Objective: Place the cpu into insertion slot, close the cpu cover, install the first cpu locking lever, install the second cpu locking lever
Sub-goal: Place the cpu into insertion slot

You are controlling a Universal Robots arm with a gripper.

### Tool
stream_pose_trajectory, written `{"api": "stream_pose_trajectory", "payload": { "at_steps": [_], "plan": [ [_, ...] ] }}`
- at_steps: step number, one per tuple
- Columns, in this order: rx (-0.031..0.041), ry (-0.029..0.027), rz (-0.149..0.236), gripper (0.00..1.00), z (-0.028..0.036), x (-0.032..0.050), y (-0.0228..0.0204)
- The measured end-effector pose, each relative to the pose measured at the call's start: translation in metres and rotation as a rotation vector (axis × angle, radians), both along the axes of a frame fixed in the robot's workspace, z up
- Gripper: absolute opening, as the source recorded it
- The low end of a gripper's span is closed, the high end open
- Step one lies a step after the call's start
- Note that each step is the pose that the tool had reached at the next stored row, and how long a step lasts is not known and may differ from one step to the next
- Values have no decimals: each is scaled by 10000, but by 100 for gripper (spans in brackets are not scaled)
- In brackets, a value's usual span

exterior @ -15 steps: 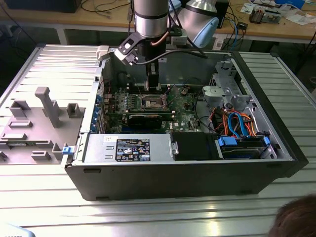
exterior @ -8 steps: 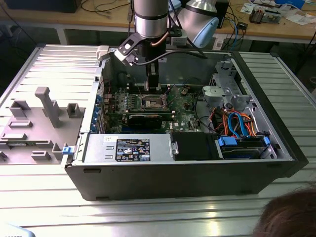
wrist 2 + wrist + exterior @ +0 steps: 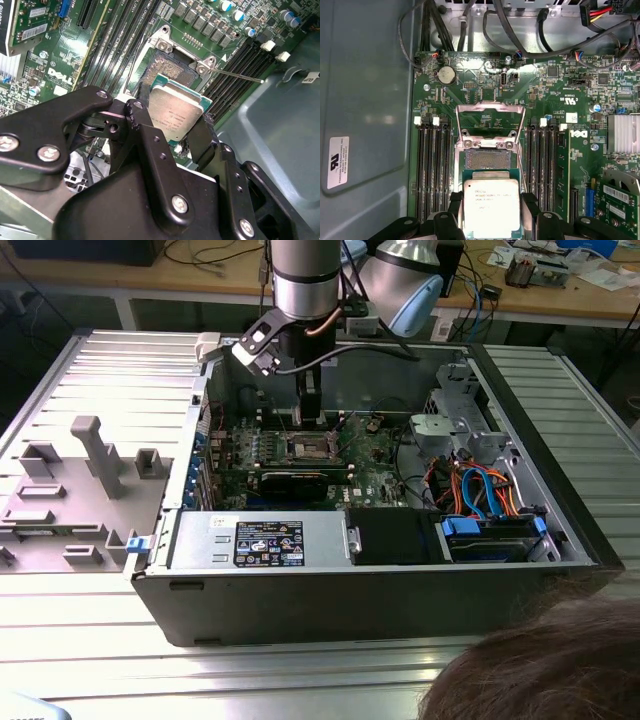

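**Now: gripper holds the cpu over the open socket**

Inside an open computer case lying on a table, the gripper is clamped on the cpu. Its black fingers press on two opposite edges.

The cpu lies flat with its dull silver top facing up toward both wrist cameras, and its printed side is visible. It is nearly square. Its slightly longer side runs the same way as the memory slots, and its edges are square with the socket.

The socket sits near the middle of the motherboard, between the two banks of memory slots. The cpu overlaps the socket's edge nearest the gripper. The far part of the socket's bare contact field is uncovered.

The cover is swung open off the socket, hinged at the socket's far edge. The green board shows through its square opening.

In the second wrist view a thin lever sticks out from one socket corner, across the memory slots.

- **Hidden:** the cpu's underside cannot be seen, and the gripper body covers its near edge.
- **Height:** the cpu hangs above the socket.
- **Cut off:** in the exterior view a person's hair covers the table's near corner on that view's right.
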State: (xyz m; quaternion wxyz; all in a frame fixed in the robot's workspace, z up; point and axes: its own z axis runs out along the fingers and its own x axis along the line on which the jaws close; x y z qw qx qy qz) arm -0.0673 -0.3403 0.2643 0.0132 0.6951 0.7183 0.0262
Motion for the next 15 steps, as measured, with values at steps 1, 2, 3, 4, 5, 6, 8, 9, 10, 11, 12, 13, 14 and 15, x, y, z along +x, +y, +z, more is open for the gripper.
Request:
{"api": "stream_pose_trajectory", "payload": {
  "at_steps": [1,2,3,4,5,6,8,9,10,11,12,13,14,15],
  "plan": [
    [0,0,0,55,-2,0,0],
    [0,0,0,55,-4,0,0],
    [0,0,0,55,-6,0,0],
    [0,0,0,55,-7,0,0],
    [0,0,0,55,-9,0,0],
    [0,0,0,55,-12,0,0],
    [0,0,0,55,-16,0,0],
    [0,0,0,55,-19,0,0],
    [0,0,0,55,-20,0,0],
    [0,0,0,55,-22,0,0],
    [0,0,0,55,-25,0,0],
    [0,0,0,55,-26,0,0],
    [0,0,0,55,-28,0,0],
    [1,-1,0,55,-32,0,0]
  ]
}}
